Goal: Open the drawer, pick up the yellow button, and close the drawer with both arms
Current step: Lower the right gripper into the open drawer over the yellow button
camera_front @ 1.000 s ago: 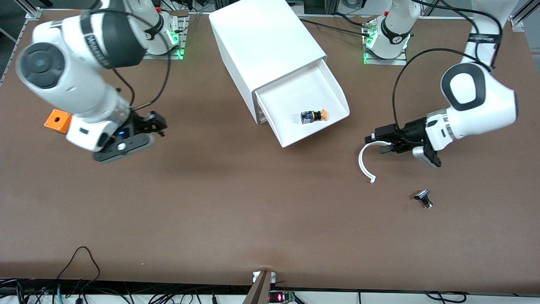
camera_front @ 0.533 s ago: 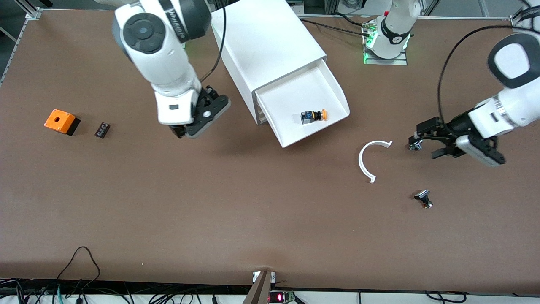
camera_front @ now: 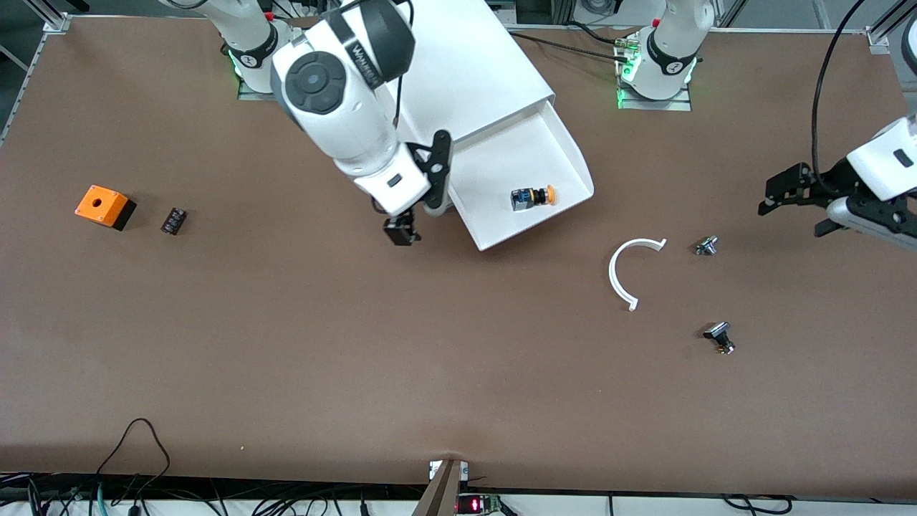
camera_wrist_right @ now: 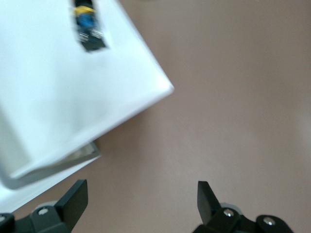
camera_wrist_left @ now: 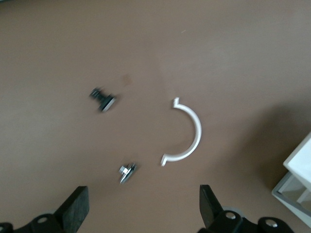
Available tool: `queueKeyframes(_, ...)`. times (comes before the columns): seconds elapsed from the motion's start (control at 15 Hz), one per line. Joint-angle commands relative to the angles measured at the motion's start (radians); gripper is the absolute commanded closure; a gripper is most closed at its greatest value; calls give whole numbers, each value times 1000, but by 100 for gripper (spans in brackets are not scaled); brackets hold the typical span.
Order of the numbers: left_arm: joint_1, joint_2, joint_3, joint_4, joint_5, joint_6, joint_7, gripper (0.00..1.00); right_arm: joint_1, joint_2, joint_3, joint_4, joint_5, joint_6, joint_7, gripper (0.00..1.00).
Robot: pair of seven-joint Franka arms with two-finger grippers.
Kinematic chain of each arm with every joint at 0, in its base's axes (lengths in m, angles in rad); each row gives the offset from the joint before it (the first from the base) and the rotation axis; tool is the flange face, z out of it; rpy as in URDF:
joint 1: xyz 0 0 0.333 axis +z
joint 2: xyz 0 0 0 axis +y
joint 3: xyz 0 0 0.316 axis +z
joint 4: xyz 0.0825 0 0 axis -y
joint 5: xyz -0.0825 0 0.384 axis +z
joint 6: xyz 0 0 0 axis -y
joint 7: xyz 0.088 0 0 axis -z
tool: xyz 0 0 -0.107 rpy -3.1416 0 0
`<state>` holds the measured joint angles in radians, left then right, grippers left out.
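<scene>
Button waits in the open drawer; right claw is your closer one.

The button [camera_front: 532,197] lies on its side in the pulled-out drawer [camera_front: 573,161], long axis pointing toward the left arm's end. Your right claw [camera_front: 405,229], fingers spread and empty, hangs over the surface [camera_front: 358,344] beside the drawer's corner, so reach toward the left arm's end. Your left claw [camera_front: 791,201], also spread, waits well apart.

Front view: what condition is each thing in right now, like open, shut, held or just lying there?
Top white plastic tray drawer: pulled open.
Small orange-capped push button: lying on its side in the drawer, unheld.
Right arm's black two-finger tool: open, empty, beside the drawer.
Left arm's black two-finger tool: open, empty.
White plastic half-ring: lying flat on the table.
</scene>
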<state>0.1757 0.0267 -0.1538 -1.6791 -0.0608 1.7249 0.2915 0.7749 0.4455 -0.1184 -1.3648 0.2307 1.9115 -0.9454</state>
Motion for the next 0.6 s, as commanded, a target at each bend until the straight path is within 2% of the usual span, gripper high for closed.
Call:
queueKeyframes(0.0, -45, -39, -9, 2, 107, -54, -173, 0, 87, 82, -6, 183, -28, -123, -29, 0)
queueKeyframes(0.2, -48, -33, -24, 7, 108, -90, -282, 0, 135, 94, -3, 204, -41, -131, -24, 0)
queueKeyframes(0.53, -50, -27, -26, 18, 95, -85, -284, 0, 172, 148, -3, 214, -30, -26, -15, 0)
